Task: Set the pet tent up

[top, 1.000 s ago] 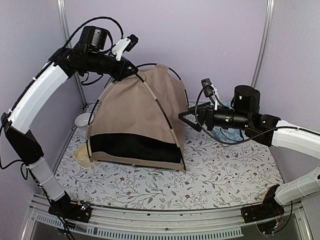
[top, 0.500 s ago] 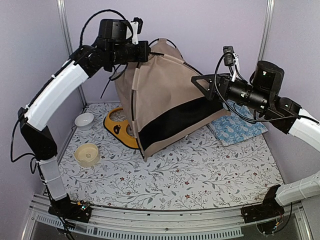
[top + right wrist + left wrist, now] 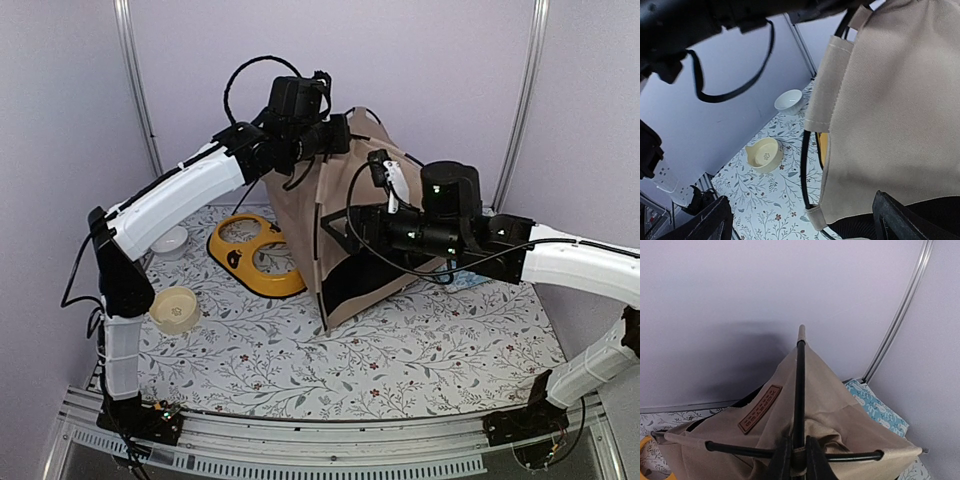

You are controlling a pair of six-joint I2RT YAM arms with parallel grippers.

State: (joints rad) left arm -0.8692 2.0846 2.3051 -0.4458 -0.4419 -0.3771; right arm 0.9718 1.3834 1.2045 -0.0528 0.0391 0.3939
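Tan canvas hangs tipped: the tent leans on one lower corner at mid-table, just right of the yellow feeder. Its peak points up and back, and its black-lined base is turned toward the right arm. The left pincer is clamped on the crossing of the black poles at the peak. The right pincer, gaping and empty, faces the tent's side edge, just beside the cloth. A brown label shows near the top.

Tan pet tent, black poles; yellow feeder; white floral table cover
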